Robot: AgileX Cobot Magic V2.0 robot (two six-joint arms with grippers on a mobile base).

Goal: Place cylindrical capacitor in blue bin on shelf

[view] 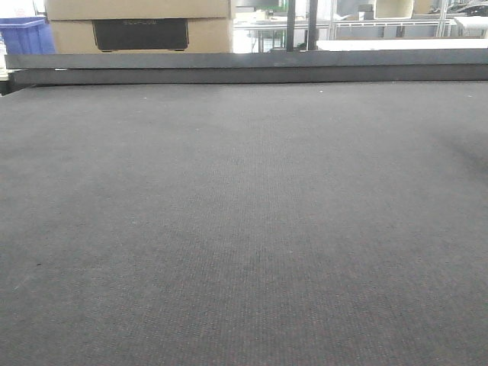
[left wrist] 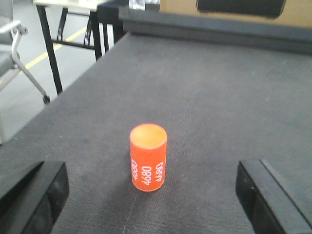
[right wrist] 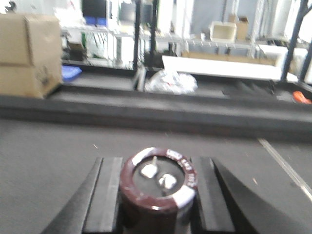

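Note:
In the right wrist view my right gripper [right wrist: 158,195] is shut on the cylindrical capacitor [right wrist: 158,181], a stubby maroon cylinder with two silvery terminals on its dark top, held upright between the black fingers [right wrist: 105,195] above the dark table. My left gripper [left wrist: 151,195] is open over the table, its fingertips [left wrist: 36,192] wide apart. An orange cylinder marked 4680 [left wrist: 148,157] stands upright between and just ahead of them, untouched. The shelf is out of view. A blue bin [view: 27,34] shows at the far left behind the table in the front view.
The dark grey table [view: 244,229] has a raised rail [view: 244,65] along its far edge. A cardboard box [view: 137,27] stands behind it. At the table's left edge are a chair [left wrist: 12,58] and the legs of another table [left wrist: 48,48]. Metal racks [right wrist: 234,34] stand far behind.

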